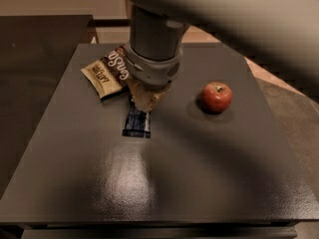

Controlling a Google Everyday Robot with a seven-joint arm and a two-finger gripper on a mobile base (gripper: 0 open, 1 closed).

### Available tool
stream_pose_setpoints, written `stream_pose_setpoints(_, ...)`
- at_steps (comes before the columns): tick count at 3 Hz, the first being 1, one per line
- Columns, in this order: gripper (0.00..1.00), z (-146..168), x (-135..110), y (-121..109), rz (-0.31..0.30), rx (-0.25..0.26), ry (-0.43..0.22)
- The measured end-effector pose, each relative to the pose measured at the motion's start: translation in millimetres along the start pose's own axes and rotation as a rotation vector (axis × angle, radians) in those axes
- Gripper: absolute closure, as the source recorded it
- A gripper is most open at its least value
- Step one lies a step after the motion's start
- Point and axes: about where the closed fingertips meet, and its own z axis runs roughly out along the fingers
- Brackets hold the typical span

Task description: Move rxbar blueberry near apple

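Note:
The rxbar blueberry, a dark navy bar with a pale edge strip, sticks out below my gripper just left of the table's middle. The tan fingers are closed above its upper end. The apple, red with a yellowish patch, sits on the table to the right of the gripper, about a bar's length or more away. My wrist and big grey arm cover the upper middle and right of the view.
A brown-and-cream snack bag with white lettering lies at the back left, right beside the wrist. The dark table has edges on all sides. A second dark surface stands at the left.

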Motion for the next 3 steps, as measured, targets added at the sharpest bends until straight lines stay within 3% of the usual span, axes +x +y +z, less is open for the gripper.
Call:
stream_pose_setpoints(2,1.0,7.8,53.0,-18.4,0.097,0.002,0.058)
stream_pose_setpoints(3,0.83,8.3,53.1,-19.5,0.096,0.006,0.059)
